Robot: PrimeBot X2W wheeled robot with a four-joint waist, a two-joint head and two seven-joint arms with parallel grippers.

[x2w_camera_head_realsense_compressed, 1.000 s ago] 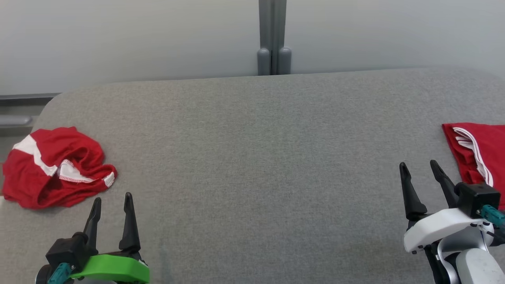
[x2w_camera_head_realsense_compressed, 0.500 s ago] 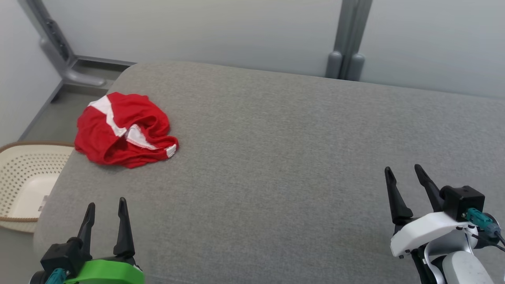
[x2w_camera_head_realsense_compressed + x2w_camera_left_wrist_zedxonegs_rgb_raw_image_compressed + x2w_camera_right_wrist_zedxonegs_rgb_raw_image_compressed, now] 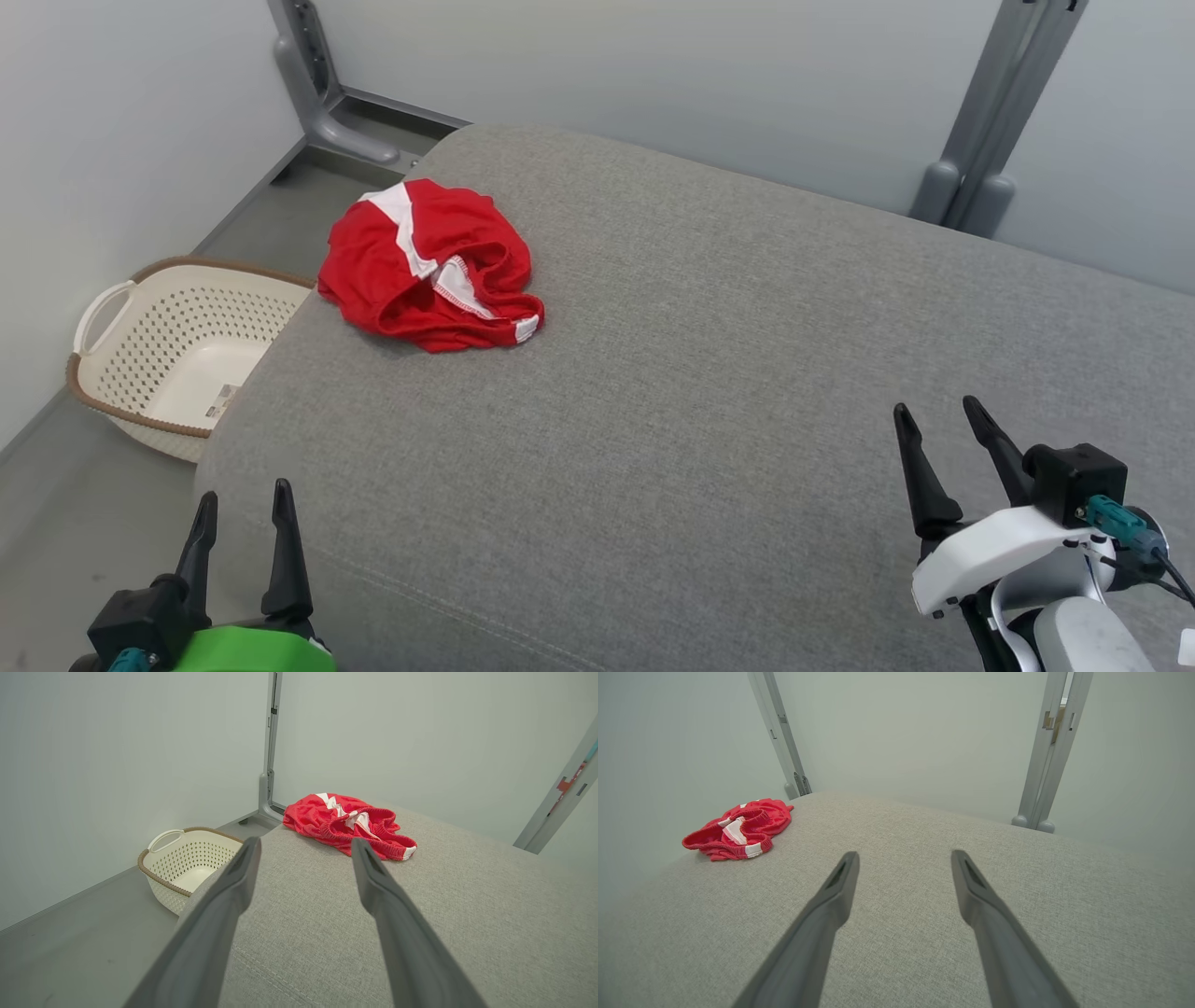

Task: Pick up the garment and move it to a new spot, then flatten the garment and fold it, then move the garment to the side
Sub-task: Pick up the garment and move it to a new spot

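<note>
the red garment [image 3: 401, 271] lies bunched near the far left corner of the bed [image 3: 700, 373]. it looks light and floppy; i'd pinch the thick waistband [image 3: 509, 271]. my left fingers [image 3: 284, 551] and right fingers [image 3: 920, 476] stand apart, empty.

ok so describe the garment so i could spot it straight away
Find the big grey cushion. Near its far left corner lies the garment, crumpled. It is bright red with white trim, unlike the cream perforated basket on the floor beside that corner.
</note>
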